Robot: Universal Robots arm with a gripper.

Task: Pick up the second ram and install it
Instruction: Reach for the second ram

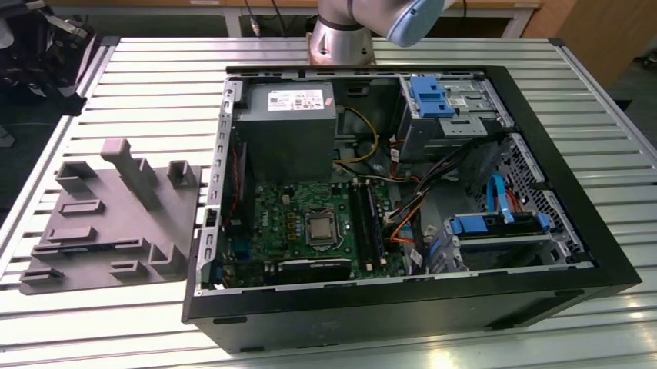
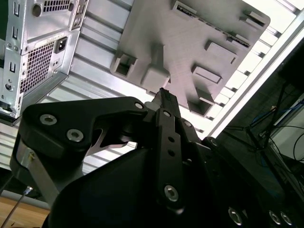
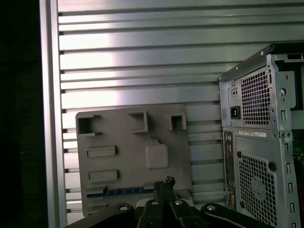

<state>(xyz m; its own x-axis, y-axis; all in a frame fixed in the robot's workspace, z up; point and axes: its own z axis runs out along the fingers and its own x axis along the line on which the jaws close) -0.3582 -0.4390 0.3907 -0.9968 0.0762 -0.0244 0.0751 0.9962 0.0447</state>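
Note:
The second ram is a thin dark stick with a blue-green edge. It stands on its edge in a slot of the grey tray, along one side of it. It also appears as a dark strip in the second wrist view and as a thin line in the exterior view. My gripper hangs high above the tray, with its fingertips pressed together and nothing between them. It is clear of the ram. The black motherboard slots lie inside the open computer case.
The grey tray with raised blocks lies on the slatted metal table, on the exterior view's left of the case. In the case are a power supply, blue drive brackets and loose cables. The arm's base stands behind the case.

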